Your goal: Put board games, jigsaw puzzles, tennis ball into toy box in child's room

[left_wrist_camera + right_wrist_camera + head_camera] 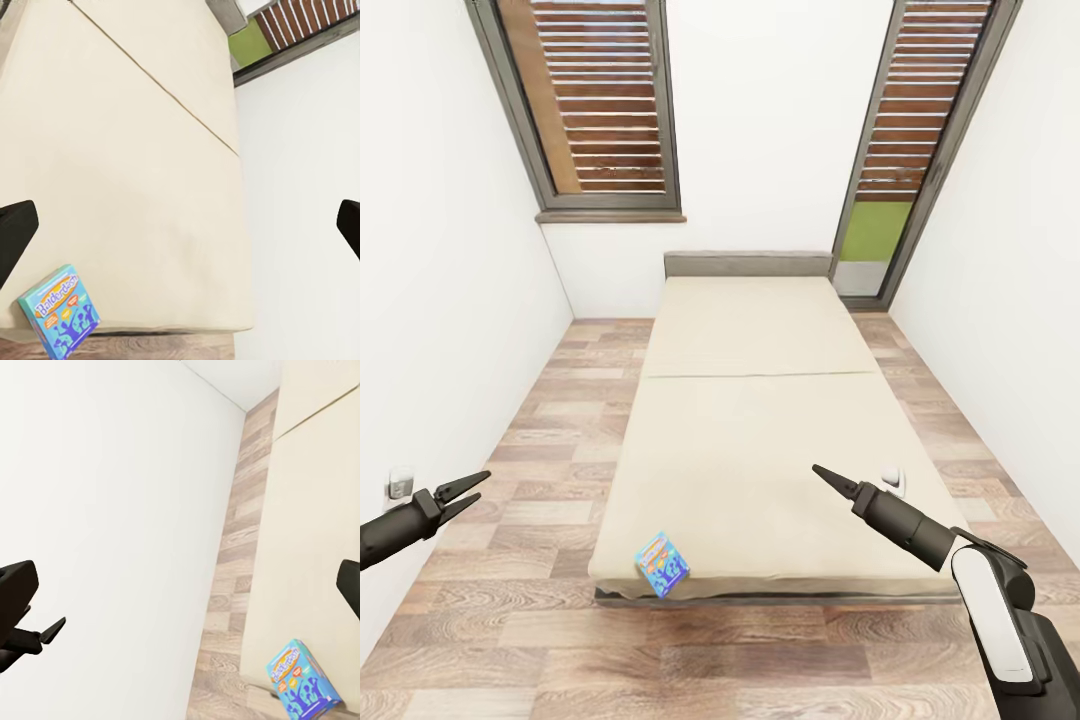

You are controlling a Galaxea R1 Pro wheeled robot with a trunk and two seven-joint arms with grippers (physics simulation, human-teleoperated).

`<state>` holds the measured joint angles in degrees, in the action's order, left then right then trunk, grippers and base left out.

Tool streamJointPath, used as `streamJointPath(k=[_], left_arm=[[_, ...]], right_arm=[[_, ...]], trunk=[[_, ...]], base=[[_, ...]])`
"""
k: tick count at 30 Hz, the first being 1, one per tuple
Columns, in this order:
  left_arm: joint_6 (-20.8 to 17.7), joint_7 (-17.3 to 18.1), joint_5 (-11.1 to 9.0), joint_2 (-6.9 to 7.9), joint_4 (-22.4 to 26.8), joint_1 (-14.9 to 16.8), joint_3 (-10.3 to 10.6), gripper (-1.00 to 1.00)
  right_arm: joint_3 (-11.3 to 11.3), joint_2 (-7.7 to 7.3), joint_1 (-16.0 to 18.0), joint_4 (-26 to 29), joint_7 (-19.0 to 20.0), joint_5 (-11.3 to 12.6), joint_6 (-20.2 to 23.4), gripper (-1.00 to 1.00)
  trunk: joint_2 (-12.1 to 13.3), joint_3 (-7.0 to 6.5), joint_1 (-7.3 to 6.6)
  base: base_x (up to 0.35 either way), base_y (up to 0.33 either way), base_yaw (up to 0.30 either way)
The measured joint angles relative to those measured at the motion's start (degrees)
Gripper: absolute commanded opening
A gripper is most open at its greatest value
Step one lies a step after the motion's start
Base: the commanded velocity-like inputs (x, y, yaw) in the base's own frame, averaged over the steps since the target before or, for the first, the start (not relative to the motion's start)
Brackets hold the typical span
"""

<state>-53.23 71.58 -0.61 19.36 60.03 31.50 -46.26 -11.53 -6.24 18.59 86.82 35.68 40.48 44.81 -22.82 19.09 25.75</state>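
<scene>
**Game box perched on the bed's edge, both arms held off**

While both sets of fingers hang spread and empty, we see nothing gripped yet. Our left gripper [472, 486] hovers over the floor beside the bed, its fingers parted in a narrow V; our right gripper [830, 478] hovers above the mattress with its fingers also apart, as both wrist views confirm by the wide gap between the dark tips.

Between the two grippers, lower and nearer the left one, sits the light-blue board game [663, 565], tilted and overhanging the foot edge of the bed [760, 450]. That is the risk as we judge it: the box rests on a soft, rounded mattress edge, so a push from a descending finger could tip it off onto the wood floor [530, 500], where a flat box is harder to pinch. Its width may also be close to what the fingers can span, so a grasp across the wrong side could slip.

Behind the right fingers a small white part of the right arm sits at the wrist. A white part of the left arm sits just behind the left fingers, and the walls stand close on both sides, leaving little room to swing the arms. Only one game shows on the bed.
</scene>
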Motion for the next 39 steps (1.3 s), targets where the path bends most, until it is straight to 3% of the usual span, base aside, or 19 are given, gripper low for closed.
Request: streamJointPath(k=[39], left_arm=[[0.01, -0.02, 0.0, -0.37, 0.0, 0.0, 0.0, 1.0]], right_arm=[[0.05, 0.07, 0.0, 0.0, -0.06, -0.06, -0.35, 1.0]], trunk=[[0.01, -3.69, 0.0]], base=[[0.0, 0.0, 0.0]])
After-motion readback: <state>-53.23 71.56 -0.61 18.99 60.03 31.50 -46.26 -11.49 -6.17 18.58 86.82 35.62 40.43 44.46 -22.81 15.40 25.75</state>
